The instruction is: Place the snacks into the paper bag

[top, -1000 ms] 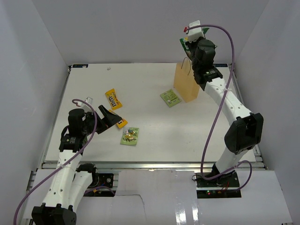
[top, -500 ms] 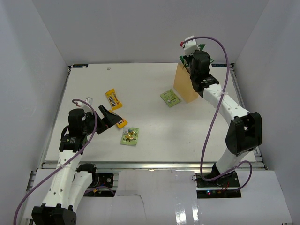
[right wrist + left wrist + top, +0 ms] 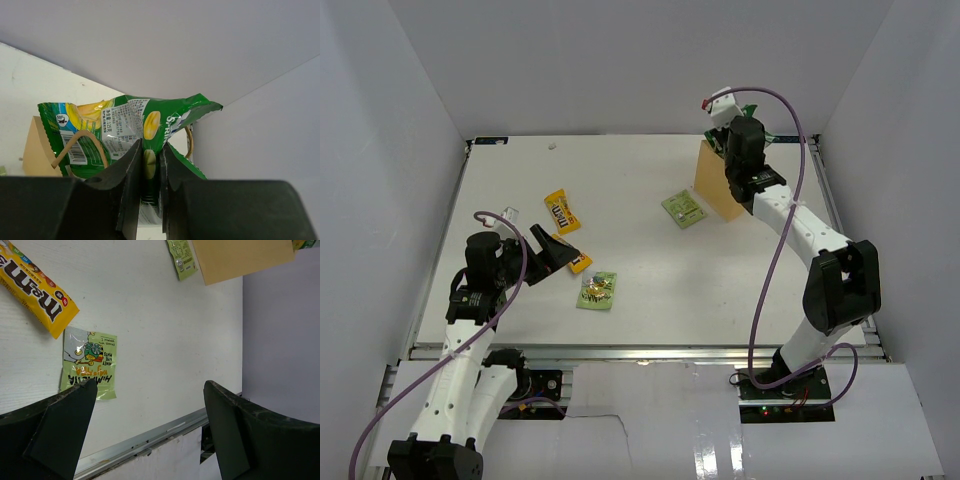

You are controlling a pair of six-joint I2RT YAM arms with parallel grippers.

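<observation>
The green chip bag [image 3: 120, 122] hangs pinched between the closed jaws of the right gripper [image 3: 150, 150], right at the mouth of the paper bag [image 3: 710, 188] — upright at the far right of the table [image 3: 760, 290]. The left gripper [image 3: 150, 387] hovers spread wide and empty above a light-green pack [image 3: 89, 371] and a yellow candy pack [image 3: 35, 287]. Another light-green pack [image 3: 683, 208] lies just beside the paper bag.

above paper bag [image 3: 710, 185]: taken by chip bag [image 3: 125, 125] pinched in right gripper [image 3: 148, 150], between handle loops [image 3: 80, 137] | right of it: side wall [image 3: 890, 120] near, gap seemingly narrow | table [image 3: 640, 170] middle: free between far light-green pack [image 3: 683, 208] and near light-green pack [image 3: 597, 290] | under wide-spread left gripper [image 3: 150, 385]: same near pack, yellow pack [image 3: 35, 290] beside
</observation>
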